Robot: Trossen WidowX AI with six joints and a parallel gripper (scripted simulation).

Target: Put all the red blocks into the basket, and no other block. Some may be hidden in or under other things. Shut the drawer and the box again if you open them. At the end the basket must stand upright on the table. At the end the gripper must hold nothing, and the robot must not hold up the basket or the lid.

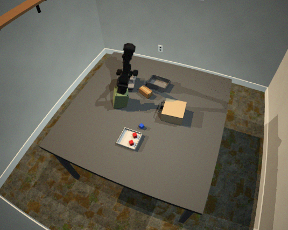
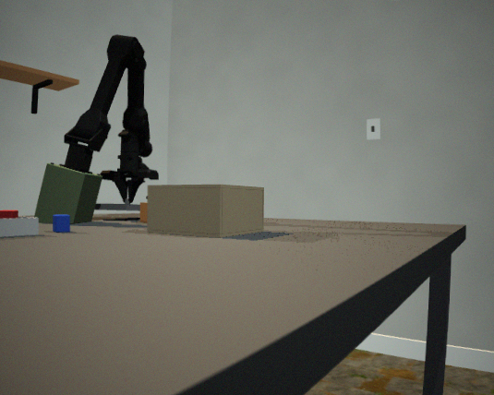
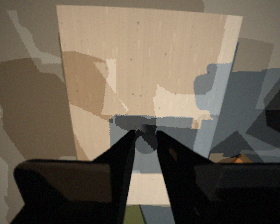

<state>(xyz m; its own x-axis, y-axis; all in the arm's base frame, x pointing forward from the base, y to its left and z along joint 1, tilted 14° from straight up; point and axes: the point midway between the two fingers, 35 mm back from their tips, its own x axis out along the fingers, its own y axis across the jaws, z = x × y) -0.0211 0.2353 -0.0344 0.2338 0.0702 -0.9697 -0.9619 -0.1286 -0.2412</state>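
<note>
The gripper [image 2: 127, 201] [image 3: 146, 134] points down beside the arm's base, its fingers closed around the small dark knob of the pale wooden lid [image 1: 131, 84] [image 3: 141, 65]. The lid looks flat; I cannot tell whether it touches the table. A dark grey open box [image 1: 156, 87] stands beside it, with no red block visible inside. The white basket [image 1: 123, 138] [image 2: 16, 228] stands upright at the front. Two red blocks, one [image 1: 134, 135] behind the other [image 1: 131, 142], lie in it. A tan drawer cabinet [image 1: 174, 108] [image 2: 185, 209] has a dark handle; its drawer looks shut and its inside is hidden.
A blue block [image 1: 141, 126] [image 2: 61, 223] lies just behind the basket. An orange wooden block [image 1: 145, 91] lies between the grey box and the cabinet. The green base [image 1: 120, 100] [image 2: 66, 194] carries the arm.
</note>
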